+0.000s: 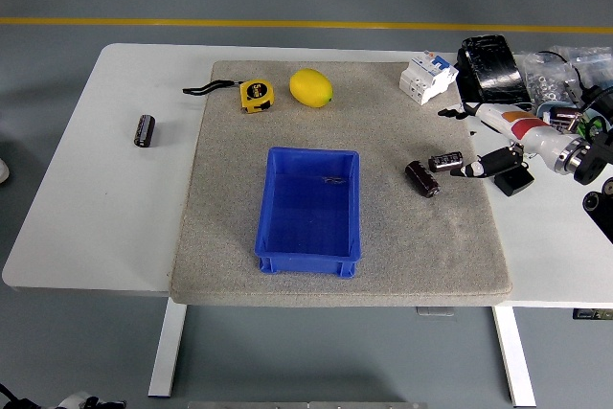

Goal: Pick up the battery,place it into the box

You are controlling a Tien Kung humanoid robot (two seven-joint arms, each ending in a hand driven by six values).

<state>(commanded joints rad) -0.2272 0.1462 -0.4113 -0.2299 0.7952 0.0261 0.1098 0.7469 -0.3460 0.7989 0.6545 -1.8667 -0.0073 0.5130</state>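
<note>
A blue box [308, 211] sits on a grey mat [220, 237] — two batteries lie on the mat to its right, one dark [422, 179], one silver-banded [445, 161], close together. The right hand [498, 162] reaches in just right of the box's batteries, fingertips beside the silver-banded one; its grip cannot be told. A third battery [144, 130] lies far left of the box.

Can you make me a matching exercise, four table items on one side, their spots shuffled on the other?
Things:
1. blue box
2. lemon
3. tape measure
4. lone battery

Places:
A. bare white table, left of the mat
B. middle of the mat
C. mat's far edge, left of the yellow fruit
D. mat's far edge, right of the yellow tool

Pairs: 1-B, 2-D, 3-C, 4-A
</note>
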